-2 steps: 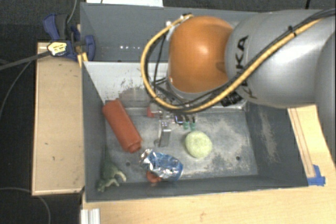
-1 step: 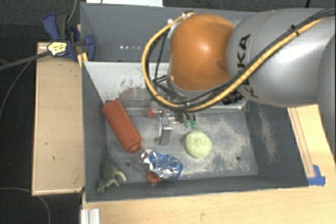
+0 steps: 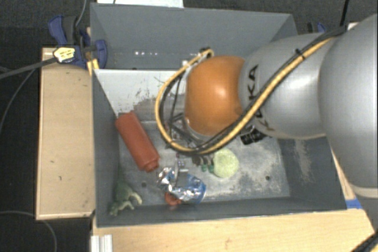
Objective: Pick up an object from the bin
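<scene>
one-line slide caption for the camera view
Arm reaches into grey bin above crumpled foil wrapper, between red cylinder and pale green ball

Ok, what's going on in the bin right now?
The arm has its tool down in the bin, between a red cylinder, a pale green ball and a crumpled blue-and-silver wrapper. All three lie on the floor, none lifted. A green toy dinosaur sits in the bin's lower left corner.

Only readable bit was black lettering (image 3: 253,76) on the big silver-grey robot arm (image 3: 295,106): a clear K, the rest crossed by a yellow-and-black cable (image 3: 284,69).
</scene>
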Motion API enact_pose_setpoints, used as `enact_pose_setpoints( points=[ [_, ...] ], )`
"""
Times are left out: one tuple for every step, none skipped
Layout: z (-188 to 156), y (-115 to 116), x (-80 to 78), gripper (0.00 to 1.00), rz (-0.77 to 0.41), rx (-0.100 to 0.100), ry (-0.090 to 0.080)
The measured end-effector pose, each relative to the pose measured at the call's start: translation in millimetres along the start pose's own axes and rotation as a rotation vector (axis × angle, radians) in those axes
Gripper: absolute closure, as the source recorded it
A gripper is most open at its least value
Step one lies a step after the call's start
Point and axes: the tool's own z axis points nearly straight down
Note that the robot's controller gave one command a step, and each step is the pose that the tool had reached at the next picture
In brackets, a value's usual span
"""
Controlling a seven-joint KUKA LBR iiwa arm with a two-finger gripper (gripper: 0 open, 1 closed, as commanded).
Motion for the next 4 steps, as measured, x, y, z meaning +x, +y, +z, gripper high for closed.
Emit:
enact_pose_setpoints(
  points=[
    [16,4,15.3,0.00,0.007,0.001,0.003],
    [8,-17,28.2,0.00,0.084,0.000,0.000],
    [74,-11,28.9,0.00,0.189,-0.001,0.001],
    [70,-11,25.2,1.00,0.232,-0.008,-0.009]
  ],
)
